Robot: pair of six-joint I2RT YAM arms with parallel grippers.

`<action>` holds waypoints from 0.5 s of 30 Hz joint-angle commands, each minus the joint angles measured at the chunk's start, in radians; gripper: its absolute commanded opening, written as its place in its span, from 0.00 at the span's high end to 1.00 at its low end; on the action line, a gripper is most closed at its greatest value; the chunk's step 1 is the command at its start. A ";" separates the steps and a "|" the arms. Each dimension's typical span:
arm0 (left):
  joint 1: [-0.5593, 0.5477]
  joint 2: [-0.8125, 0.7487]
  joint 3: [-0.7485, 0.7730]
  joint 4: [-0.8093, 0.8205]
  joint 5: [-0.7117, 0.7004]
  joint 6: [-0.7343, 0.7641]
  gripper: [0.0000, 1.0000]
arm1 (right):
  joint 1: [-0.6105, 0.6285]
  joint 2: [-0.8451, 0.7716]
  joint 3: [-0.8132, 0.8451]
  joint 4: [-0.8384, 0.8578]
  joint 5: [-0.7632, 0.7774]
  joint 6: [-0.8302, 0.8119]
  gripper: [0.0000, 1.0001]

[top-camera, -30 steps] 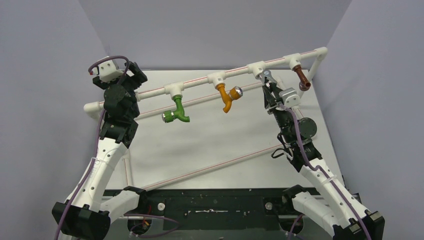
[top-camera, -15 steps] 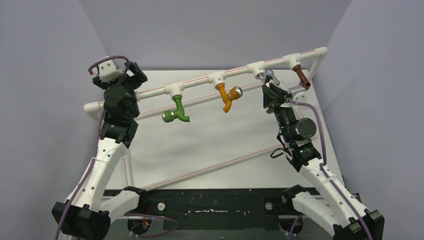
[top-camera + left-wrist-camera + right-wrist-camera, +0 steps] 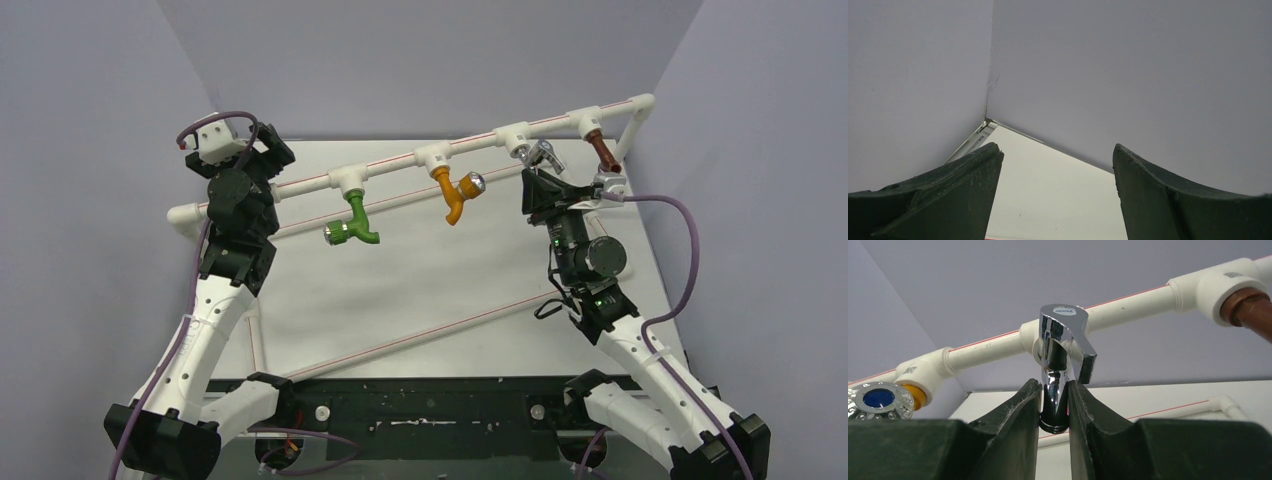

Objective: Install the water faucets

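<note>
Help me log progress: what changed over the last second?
The right gripper, shut on the chrome faucet, rolled its wrist, turning the faucet at its tee; its cable swung out rightward. The left gripper, green faucet, orange faucet and brown faucet stayed put.

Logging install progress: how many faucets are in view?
4, all hanging from the upper white pipe: green faucet leftmost, orange faucet next, chrome faucet clamped in the right gripper, brown faucet rightmost. None seem hidden.

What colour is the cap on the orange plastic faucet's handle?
Blue cap, silvery rim; clearest in the right wrist view.
</note>
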 commanded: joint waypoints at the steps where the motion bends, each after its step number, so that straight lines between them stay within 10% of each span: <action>1: -0.028 0.033 -0.112 -0.314 0.004 -0.007 0.21 | 0.015 0.021 0.021 0.094 0.043 0.186 1.00; 15: -0.028 0.028 -0.113 -0.315 0.008 -0.009 0.21 | 0.017 0.018 0.032 0.063 0.116 0.490 1.00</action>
